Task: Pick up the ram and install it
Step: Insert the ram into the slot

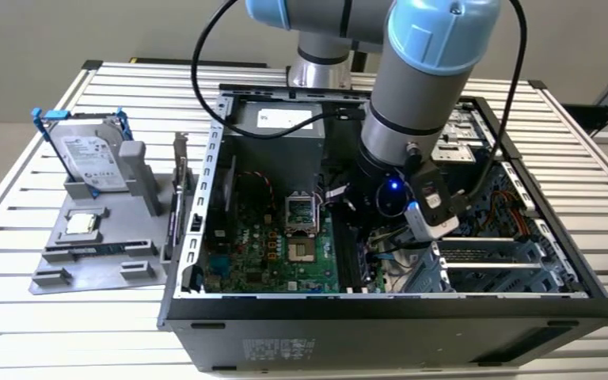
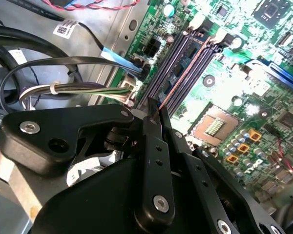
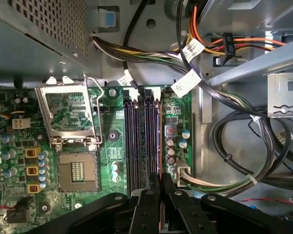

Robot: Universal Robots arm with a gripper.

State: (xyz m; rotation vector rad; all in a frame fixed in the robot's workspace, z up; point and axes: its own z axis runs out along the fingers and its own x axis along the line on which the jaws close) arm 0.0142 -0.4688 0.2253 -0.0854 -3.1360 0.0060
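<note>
The black fingers (image 3: 149, 207) of the gripper (image 3: 162, 181) pinch the ram (image 3: 160, 161), seen edge-on as a thin line along the dark memory slots (image 3: 136, 141) of a green motherboard (image 3: 118, 151). An open CPU socket (image 3: 78, 170) sits beside the slots; cable bundles (image 3: 234, 161) loop nearby.

The open computer case (image 1: 389, 336) on the slatted table (image 1: 51, 336) is taken by the exterior view from above and well back, the motherboard (image 1: 272, 249) being faced obliquely. Both wrist views are set close over the board, looking past the gripper (image 3: 161, 179) (image 2: 155, 111). Shared between them are the memory slots (image 3: 136, 136) (image 2: 176, 66), the processor socket (image 3: 78, 170) (image 2: 216, 126) and the ram (image 2: 183, 73) clamped edge-on.
</note>
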